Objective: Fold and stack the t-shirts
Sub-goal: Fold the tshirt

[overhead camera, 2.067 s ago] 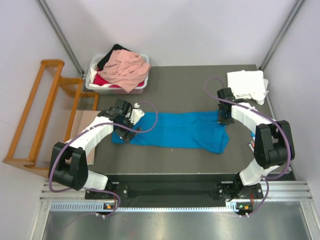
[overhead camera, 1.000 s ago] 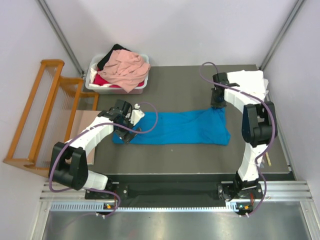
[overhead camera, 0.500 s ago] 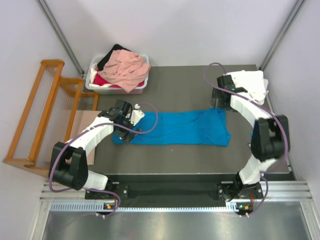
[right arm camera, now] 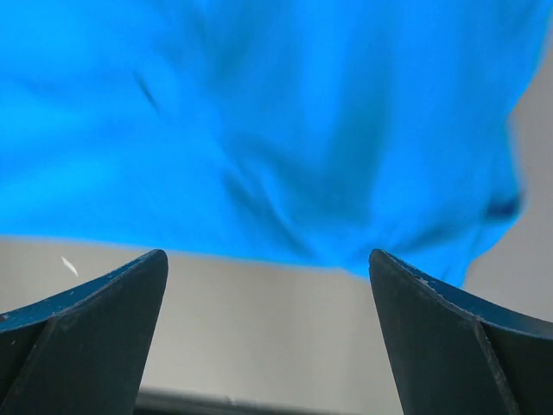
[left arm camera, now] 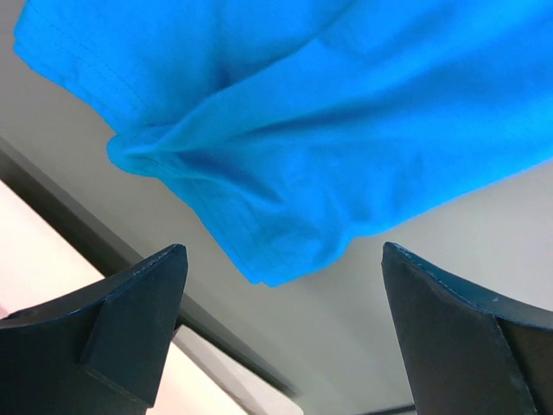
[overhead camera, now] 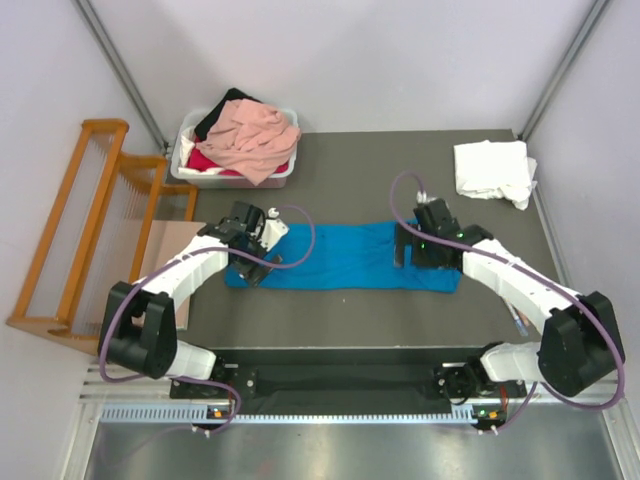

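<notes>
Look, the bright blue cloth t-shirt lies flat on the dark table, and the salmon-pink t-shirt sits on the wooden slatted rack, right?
Not quite. The salmon-pink cloth t-shirt sits in the white plastic tub, not on the wooden slatted rack; the top external view shows it. The bright blue cloth t-shirt does lie flat on the dark table.

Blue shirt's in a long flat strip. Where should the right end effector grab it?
Probably the blue shirt's short right-hand edge, the open right end effector coming straight down from above. It lies flat on the table, so that end is a free lip to pinch.
</notes>
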